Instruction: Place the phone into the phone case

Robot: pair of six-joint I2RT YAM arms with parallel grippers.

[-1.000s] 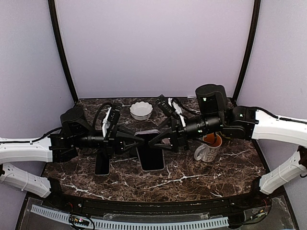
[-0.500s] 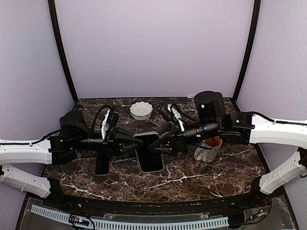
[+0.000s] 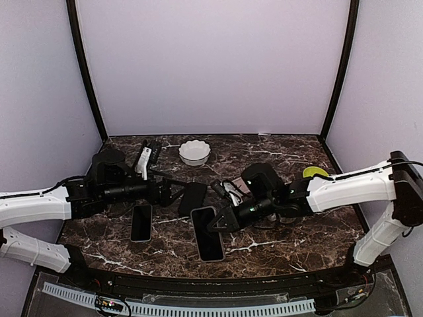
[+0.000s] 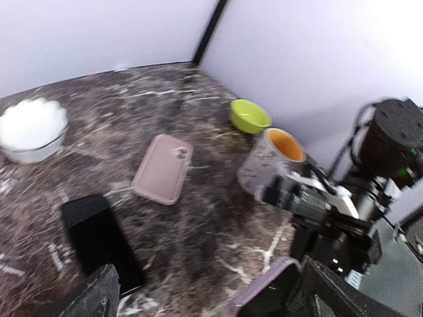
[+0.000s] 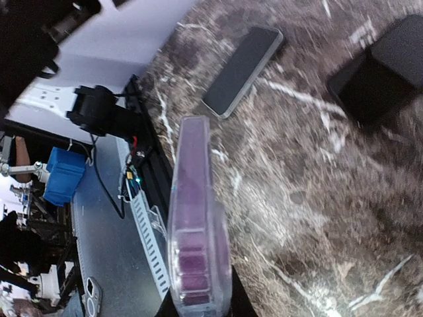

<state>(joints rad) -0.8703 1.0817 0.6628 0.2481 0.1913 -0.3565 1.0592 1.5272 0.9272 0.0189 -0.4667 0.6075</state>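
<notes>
My right gripper [image 3: 222, 221] [image 5: 198, 308] is shut on the end of a clear purple phone case [image 3: 209, 233] [image 5: 193, 231], which hangs tilted low over the front middle of the table. The dark phone [image 4: 268, 298] sits inside the case. In the right wrist view the case is edge-on between the fingers. My left gripper [image 3: 170, 191] [image 4: 218, 296] is open to the left of the case and holds nothing. Its fingers [image 4: 99, 296] stand wide apart.
A second phone [image 3: 141, 222] [image 5: 241, 71] lies flat at the front left. A black slab [image 3: 192, 198] [image 4: 99, 241] lies by my left gripper. A pink case [image 4: 163, 168], a mug [image 4: 274, 158], a green bowl [image 3: 314, 172] and a white bowl [image 3: 194, 152] stand further back.
My left gripper has opened, let go and drawn back to the left. My right gripper has tightened on the case and carried it down toward the table's front.
</notes>
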